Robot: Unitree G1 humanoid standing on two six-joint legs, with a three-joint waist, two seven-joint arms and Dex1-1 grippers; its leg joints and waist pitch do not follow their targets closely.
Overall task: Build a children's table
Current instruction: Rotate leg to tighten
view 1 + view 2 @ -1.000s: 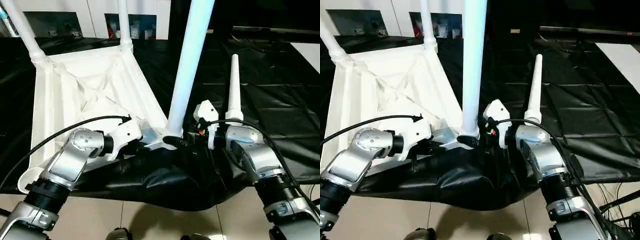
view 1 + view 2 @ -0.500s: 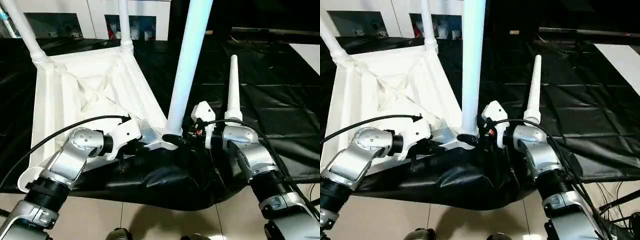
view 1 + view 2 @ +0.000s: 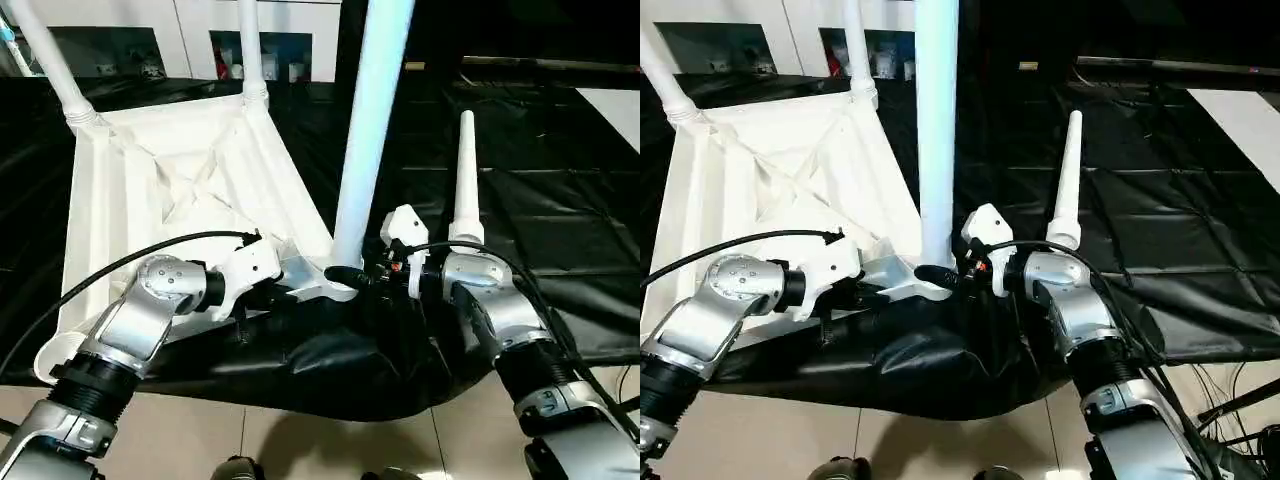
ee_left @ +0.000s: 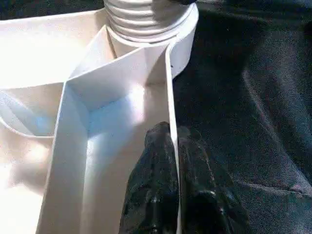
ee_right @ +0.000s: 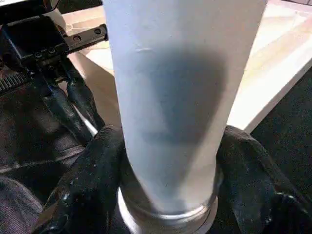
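The children's table top lies upside down on the black sheet, all white. Two legs stand in its far corner sockets. A third leg stands upright in the near right corner socket. My right gripper holds this leg just above its ribbed end, one black finger pressed on each side. My left gripper is shut on the thin rim wall of the top, close beside that socket. A fourth loose leg shows just behind my right wrist, its thin end pointing away.
The black-sheeted table runs to the right and back, and its sheet sags over the front edge above the tiled floor. A white glass-door cabinet stands behind. A pale panel lies at the far right.
My right gripper's fingers have closed in on the third leg. The leg's top has shifted slightly left, so it stands a little straighter. The left gripper keeps its hold on the rim.
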